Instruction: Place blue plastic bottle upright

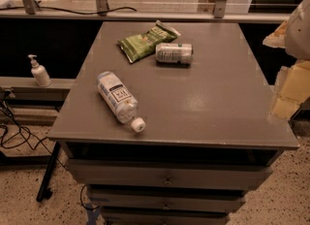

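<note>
- camera view, far left: a small white pump bottle stands on a low ledge, off the grey cabinet top and no part of the job.
- next, on the left front of that top, the blue plastic bottle lies flat on its side. its long axis runs from 11 o'clock to 5 o'clock, base at the far end, white cap at the near end, close to the front edge.
- further back, around 1 o'clock from the bottle, a green chip bag lies flat with a short can on its side just beside it. both are well apart from the bottle.
- far right, the gripper hangs at the right edge of the top as a pale blocky shape, touching nothing. whether it is spread or pressed together, i cannot tell.
- the relation that counts: the bottle lies at about 9 o'clock from the gripper, well apart, across bare tabletop. i judge the arm must cross leftward and grip across the slanted body before tipping the base down.
</note>
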Available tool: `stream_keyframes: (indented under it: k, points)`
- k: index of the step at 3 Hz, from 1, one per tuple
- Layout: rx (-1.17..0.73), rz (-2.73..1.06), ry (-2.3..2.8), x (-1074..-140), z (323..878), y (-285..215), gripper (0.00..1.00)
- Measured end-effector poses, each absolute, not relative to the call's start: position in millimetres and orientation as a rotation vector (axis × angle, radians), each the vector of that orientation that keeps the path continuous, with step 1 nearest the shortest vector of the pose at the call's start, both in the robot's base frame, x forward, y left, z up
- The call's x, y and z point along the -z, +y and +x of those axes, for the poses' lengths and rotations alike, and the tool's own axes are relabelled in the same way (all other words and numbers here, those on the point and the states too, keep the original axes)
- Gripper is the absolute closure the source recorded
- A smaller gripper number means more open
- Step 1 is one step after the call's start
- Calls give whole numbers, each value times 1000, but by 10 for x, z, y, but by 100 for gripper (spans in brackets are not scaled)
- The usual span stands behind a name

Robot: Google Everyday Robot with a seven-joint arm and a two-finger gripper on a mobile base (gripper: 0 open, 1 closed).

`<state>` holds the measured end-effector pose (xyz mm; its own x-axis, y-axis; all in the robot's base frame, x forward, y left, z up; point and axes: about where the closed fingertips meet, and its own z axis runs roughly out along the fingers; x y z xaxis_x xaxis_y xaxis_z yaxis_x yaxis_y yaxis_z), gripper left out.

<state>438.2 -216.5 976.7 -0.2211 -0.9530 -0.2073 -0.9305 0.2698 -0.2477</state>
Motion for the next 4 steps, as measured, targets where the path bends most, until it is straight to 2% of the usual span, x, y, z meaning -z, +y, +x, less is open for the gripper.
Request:
stream_keyframes:
  k: [2,4]
  points:
    - [69,-1802,2127,-9804,4415,-2031,0]
    - [-73,-2192,1499,-9870,4351,-806,0]
